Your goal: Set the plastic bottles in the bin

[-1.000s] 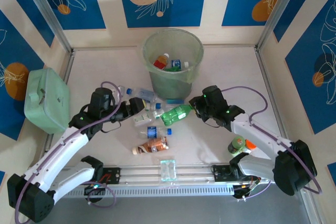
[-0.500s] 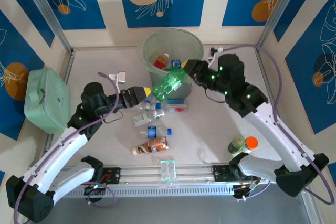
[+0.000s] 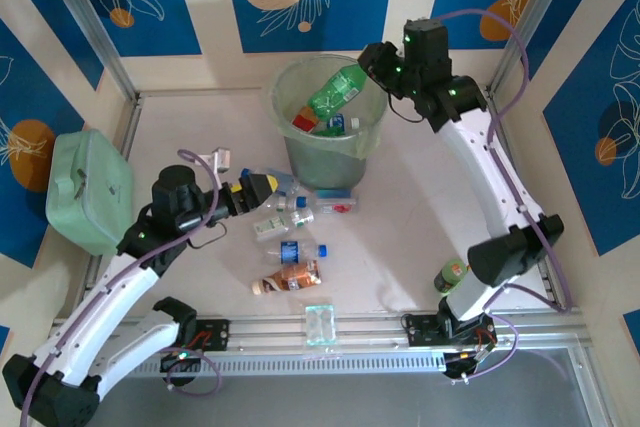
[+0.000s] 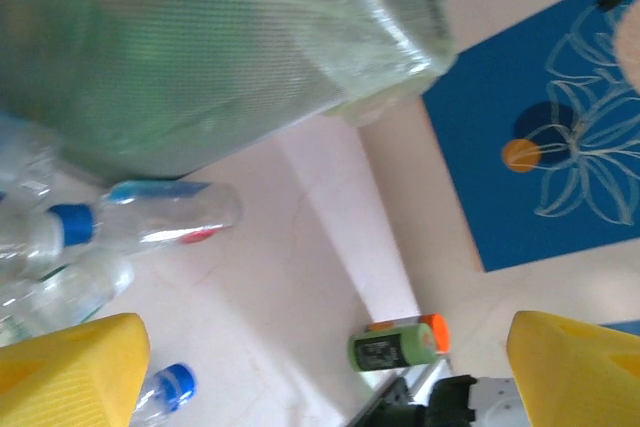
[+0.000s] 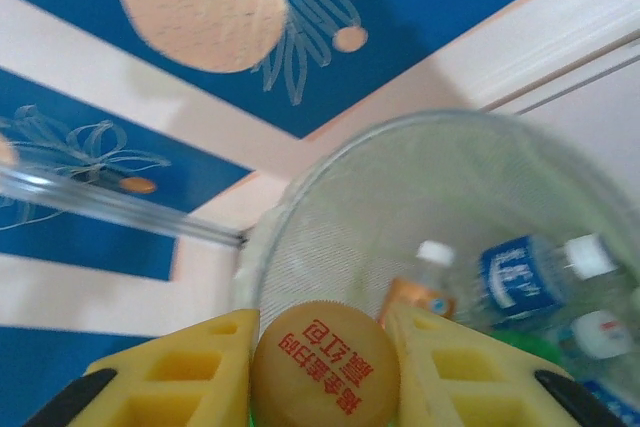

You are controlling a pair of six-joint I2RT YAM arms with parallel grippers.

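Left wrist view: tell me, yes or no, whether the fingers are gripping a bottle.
No: the left arm's yellow fingers stand wide apart at the picture's lower corners, clamped on nothing.

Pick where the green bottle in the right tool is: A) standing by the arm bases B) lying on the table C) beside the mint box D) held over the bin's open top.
D: the right tool grips the green bottle by its cap, above the open bin.
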